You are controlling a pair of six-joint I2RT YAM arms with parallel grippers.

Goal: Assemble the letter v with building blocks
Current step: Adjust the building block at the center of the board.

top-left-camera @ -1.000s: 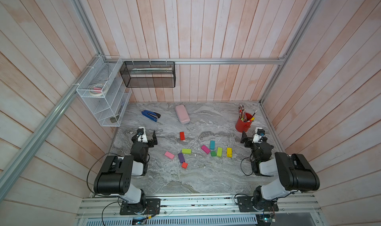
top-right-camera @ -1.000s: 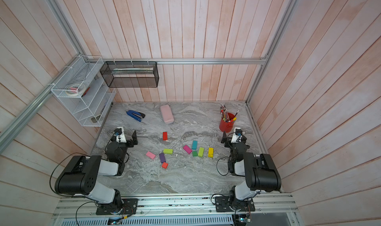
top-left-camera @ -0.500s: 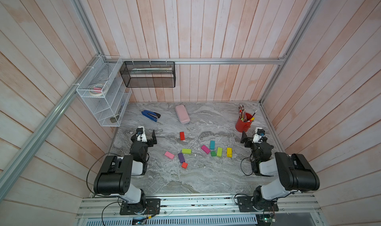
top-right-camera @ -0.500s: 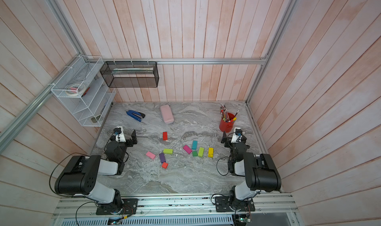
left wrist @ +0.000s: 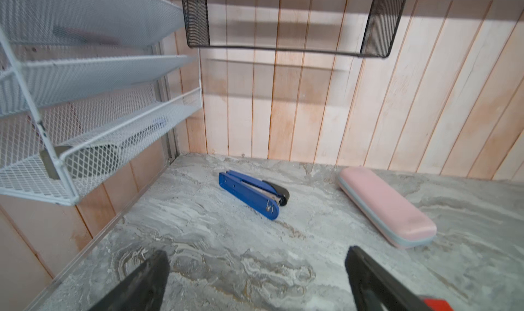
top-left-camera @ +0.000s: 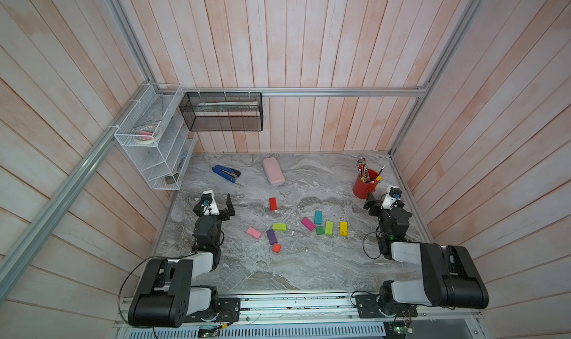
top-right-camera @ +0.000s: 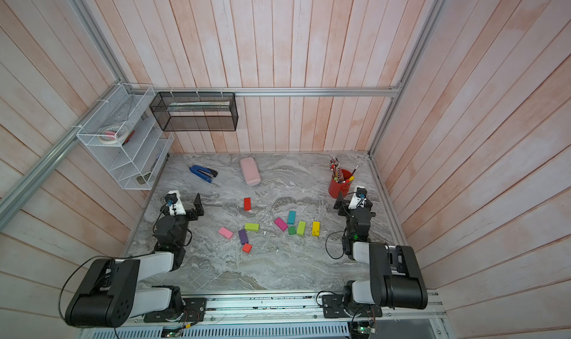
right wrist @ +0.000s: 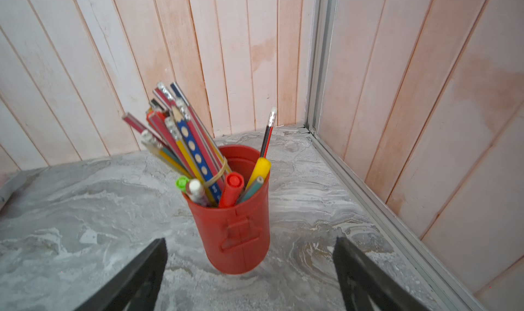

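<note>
even soft light, wrist views blurred at edges.

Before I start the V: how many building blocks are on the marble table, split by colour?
Red: 2, red matte brick, red short cube
Lime: 2, left lime brick, right lime brick
Pink: 1, pink brick
Magenta: 1, magenta brick
Purple: 1, purple brick
Teal: 1, teal brick
Yellow: 1, yellow brick
Green: 1, green short cube
Total: 10

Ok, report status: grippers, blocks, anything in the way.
Left gripper open, empty. Right gripper open, empty, red pencil cup close ahead. Building blocks scattered flat, none gripped, no V yet.
</note>
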